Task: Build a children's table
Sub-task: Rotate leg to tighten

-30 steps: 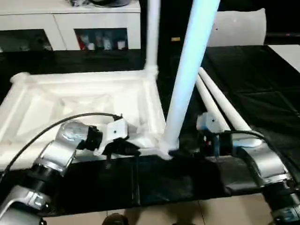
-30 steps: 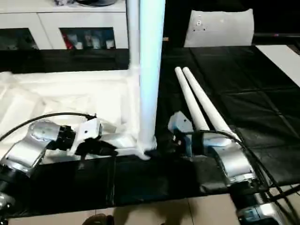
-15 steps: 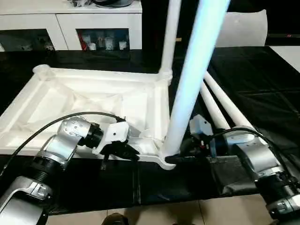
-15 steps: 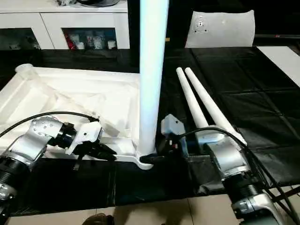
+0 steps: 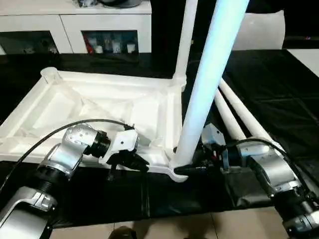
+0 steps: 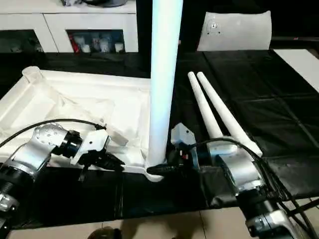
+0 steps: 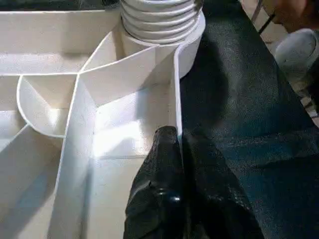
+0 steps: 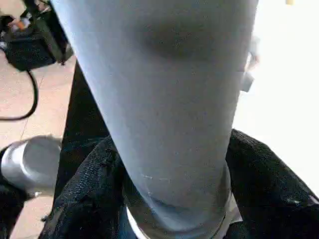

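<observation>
The children's table top (image 5: 99, 104) lies upside down on the black cover, ribbed underside up. One white leg (image 5: 207, 84) stands upright in its near right corner socket and a second leg (image 5: 185, 35) in the far right corner. Two more legs (image 6: 214, 107) lie side by side to the right. My left gripper (image 5: 141, 163) is shut on the top's near rim (image 7: 175, 89), a short way from the near leg's threaded foot (image 7: 159, 20). My right gripper (image 5: 187, 167) reaches in from the right, its fingers (image 8: 94, 174) pressed on either side of the near leg (image 8: 164, 89) at its base.
A white cabinet with glass doors (image 5: 75, 25) runs along the back. A flat white board (image 6: 234, 30) leans at the back right. The black cover's near edge (image 5: 149, 214) drops to beige floor tiles close below both forearms.
My right gripper's fingers have closed in around the base of the near leg. The left gripper keeps its hold on the rim. The table top has shifted a little.
</observation>
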Tool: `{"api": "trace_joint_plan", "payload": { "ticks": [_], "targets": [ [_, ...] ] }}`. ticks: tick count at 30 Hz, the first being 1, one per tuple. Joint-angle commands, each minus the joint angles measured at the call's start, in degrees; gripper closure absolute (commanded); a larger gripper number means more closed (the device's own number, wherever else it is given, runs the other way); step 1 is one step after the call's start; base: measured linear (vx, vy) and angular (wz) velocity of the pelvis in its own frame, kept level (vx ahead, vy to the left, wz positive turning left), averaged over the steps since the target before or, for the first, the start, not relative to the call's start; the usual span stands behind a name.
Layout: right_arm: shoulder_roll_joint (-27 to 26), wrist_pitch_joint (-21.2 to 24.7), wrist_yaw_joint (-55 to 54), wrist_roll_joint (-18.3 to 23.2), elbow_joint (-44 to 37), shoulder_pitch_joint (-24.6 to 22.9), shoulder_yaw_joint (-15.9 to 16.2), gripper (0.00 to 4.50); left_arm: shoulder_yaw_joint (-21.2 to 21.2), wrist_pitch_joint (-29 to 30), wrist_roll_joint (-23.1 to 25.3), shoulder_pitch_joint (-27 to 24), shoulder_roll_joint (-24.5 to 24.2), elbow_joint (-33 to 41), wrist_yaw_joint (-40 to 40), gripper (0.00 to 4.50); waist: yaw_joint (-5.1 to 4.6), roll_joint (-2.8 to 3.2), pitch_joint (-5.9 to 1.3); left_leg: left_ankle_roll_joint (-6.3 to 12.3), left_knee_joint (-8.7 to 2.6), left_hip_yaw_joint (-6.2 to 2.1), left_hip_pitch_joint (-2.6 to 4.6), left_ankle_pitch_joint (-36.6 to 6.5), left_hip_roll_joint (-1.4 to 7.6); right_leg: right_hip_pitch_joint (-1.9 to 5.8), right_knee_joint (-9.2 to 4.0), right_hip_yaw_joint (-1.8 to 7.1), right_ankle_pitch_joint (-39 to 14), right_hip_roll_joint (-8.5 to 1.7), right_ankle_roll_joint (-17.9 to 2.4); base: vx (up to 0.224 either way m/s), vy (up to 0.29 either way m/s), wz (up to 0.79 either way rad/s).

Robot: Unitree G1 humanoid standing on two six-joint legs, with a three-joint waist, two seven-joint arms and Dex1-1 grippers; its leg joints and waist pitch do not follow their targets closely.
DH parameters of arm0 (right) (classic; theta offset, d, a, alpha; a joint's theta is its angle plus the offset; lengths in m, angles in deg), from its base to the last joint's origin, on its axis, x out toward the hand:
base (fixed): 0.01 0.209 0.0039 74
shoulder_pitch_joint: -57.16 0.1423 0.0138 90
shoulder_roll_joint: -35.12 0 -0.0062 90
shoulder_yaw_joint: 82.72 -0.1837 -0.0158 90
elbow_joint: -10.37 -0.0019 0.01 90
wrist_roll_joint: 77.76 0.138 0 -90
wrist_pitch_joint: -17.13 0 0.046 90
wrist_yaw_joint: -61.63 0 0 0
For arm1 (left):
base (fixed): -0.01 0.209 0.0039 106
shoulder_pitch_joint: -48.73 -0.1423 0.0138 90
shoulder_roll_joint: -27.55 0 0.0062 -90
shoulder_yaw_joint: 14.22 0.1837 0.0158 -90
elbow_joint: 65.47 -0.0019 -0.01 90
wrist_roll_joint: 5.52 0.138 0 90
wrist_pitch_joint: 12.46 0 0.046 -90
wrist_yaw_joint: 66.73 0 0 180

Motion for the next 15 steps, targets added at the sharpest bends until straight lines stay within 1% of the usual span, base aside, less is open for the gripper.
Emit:
{"api": "trace_joint_plan", "payload": {
  "ticks": [1, 2, 3, 4, 5, 6, 7, 8, 9, 10, 11, 12, 13, 14, 15],
  "targets": [
    [-2.8, 2.8, -4.6, 0.6, -0.7, -1.8, 0.8, 1.87, -1.2, 2.3, 0.5, -0.3, 1.5, 1.1, -5.9, 4.50, -0.48, 0.33, -2.86, 2.31, -4.23, -0.60, 1.43, -11.2, 2.98, 1.85, -3.89, 2.50, -3.8, -4.72, -13.9, 0.000, 0.000, 0.00],
    [-5.2, 3.6, -8.8, 0.3, -0.8, -2.6, 0.3, 1.87, -2.4, 4.2, 0.9, -0.9, 2.3, 1.9, -9.7, 4.50, -0.66, 0.21, -2.72, 1.40, -4.46, -0.69, 1.49, -13.0, 2.91, 1.82, -4.23, 2.55, -7.0, -4.84, -13.6, 0.000, 0.000, 0.00],
    [-6.6, 4.1, -11.1, -0.1, -0.8, -3.0, 0.1, 1.88, -3.1, 5.7, 1.1, -1.3, 2.8, 2.5, -12.1, 4.50, -0.96, 0.33, -2.50, 0.33, -4.68, -0.78, 1.60, -15.4, 2.80, 1.61, -4.64, 2.64, -11.2, -4.84, -12.8, 0.000, 0.000, 0.00],
    [-8.7, 4.7, -14.6, -0.7, -0.5, -3.5, -0.1, 1.89, -4.2, 7.9, 0.9, -1.9, 3.8, 3.9, -15.1, 4.50, -1.02, 0.24, -2.32, -0.10, -4.75, -0.83, 1.71, -16.6, 2.68, 1.46, -4.93, 2.67, -14.0, -4.84, -12.2, 0.000, 0.000, 0.00],
    [-9.7, 5.0, -16.2, -1.0, -0.4, -3.6, -0.2, 1.89, -4.7, 8.9, 0.7, -2.2, 4.2, 4.6, -16.3, 4.50, -1.23, 0.29, -2.04, -1.16, -4.96, -0.94, 1.83, -18.7, 2.73, 1.24, -5.28, 2.85, -18.9, -5.03, -11.0, 0.000, 0.000, 0.00],
    [-12.1, 5.7, -20.4, -1.7, 0.0, -3.9, -0.7, 1.90, -5.9, 11.4, 0.0, -3.1, 5.5, 6.6, -19.3, 4.50, -1.39, 0.26, -1.95, -1.63, -5.09, -1.10, 1.86, -19.6, 2.70, 1.21, -5.40, 2.86, -21.3, -5.11, -10.4, 0.000, 0.000, 0.00],
    [-15.1, 6.5, -25.1, -2.2, 1.5, -3.5, -1.4, 1.91, -7.0, 14.7, 0.0, -4.1, 7.4, 9.3, -23.1, 4.50, -1.80, 0.25, -1.82, -2.25, -5.33, -1.36, 1.84, -21.1, 2.62, 1.13, -5.74, 2.90, -25.1, -5.21, -9.1, 0.000, 0.000, 0.00],
    [-17.6, 7.2, -28.9, -2.5, 3.1, -3.0, -2.2, 1.92, -7.8, 17.4, 0.3, -4.9, 9.0, 11.5, -26.2, 4.50, -2.14, 0.23, -1.80, -2.80, -5.48, -1.46, 1.66, -21.3, 2.66, 1.16, -5.67, 2.86, -26.0, -5.15, -8.6, 0.000, 0.000, 0.00],
    [-19.4, 7.8, -31.6, -2.8, 4.0, -2.6, -2.8, 1.92, -8.3, 19.4, 0.7, -5.5, 10.2, 13.2, -28.4, 4.50, -2.93, 0.23, -1.95, -3.14, -5.56, -1.66, 1.54, -21.2, 2.53, 1.11, -5.79, 2.81, -26.5, -5.09, -7.8, 0.000, 0.000, 0.00],
    [-21.7, 8.3, -34.9, -3.1, 5.5, -1.8, -3.7, 1.97, -8.8, 21.6, 1.5, -6.0, 11.8, 15.0, -31.3, 4.50, -3.11, 0.09, -2.02, -3.00, -5.54, -1.67, 1.59, -21.1, 2.43, 1.09, -5.91, 2.75, -26.6, -4.98, -7.6, 0.000, 0.000, 0.00],
    [-23.4, 8.7, -37.8, -3.3, 6.9, -0.8, -4.5, 2.01, -9.1, 23.4, 2.2, -6.3, 13.3, 16.4, -33.7, 4.50, -3.70, 0.29, -1.97, -2.97, -5.57, -1.57, 1.58, -21.1, 2.46, 0.91, -5.88, 2.81, -25.2, -4.84, -7.9, 0.000, 0.000, 0.00],
    [-24.5, 9.0, -39.5, -3.5, 7.9, -0.1, -5.0, 2.01, -9.2, 24.5, 2.6, -6.4, 14.4, 17.2, -35.4, 4.50, -3.63, 0.58, -2.04, -2.90, -5.49, -1.59, 1.73, -21.0, 2.39, 0.90, -6.03, 2.76, -24.7, -4.81, -7.9, 0.000, 0.000, 0.00],
    [-26.2, 9.2, -42.2, -3.7, 9.7, 1.3, -5.8, 2.01, -9.5, 25.9, 3.2, -6.4, 16.4, 18.3, -38.3, 4.50, -3.88, 0.40, -2.12, -2.51, -5.44, -1.45, 1.58, -20.3, 2.32, 0.98, -6.05, 2.84, -22.6, -4.63, -8.1, 0.000, 0.000, 0.00],
    [-26.2, 9.2, -42.2, -3.7, 9.7, 1.3, -5.8, 2.01, -9.5, 25.9, 3.2, -6.4, 16.4, 18.3, -38.3, 4.50, -3.93, 0.41, -2.19, -2.49, -5.43, -1.38, 1.52, -19.6, 2.37, 1.06, -5.90, 2.87, -21.2, -4.63, -8.4, 0.000, 0.000, 0.00],
    [-28.4, 9.4, -46.4, -4.4, 12.5, 3.5, -6.8, 2.01, -9.2, 28.6, 3.9, -6.1, 19.6, 20.2, -42.0, 4.50, -3.98, 0.29, -2.33, -1.90, -5.19, -1.09, 1.68, -18.3, 2.33, 0.95, -5.82, 3.04, -18.5, -4.48, -9.0, 0.000, 0.000, 0.00]
  ]
}}
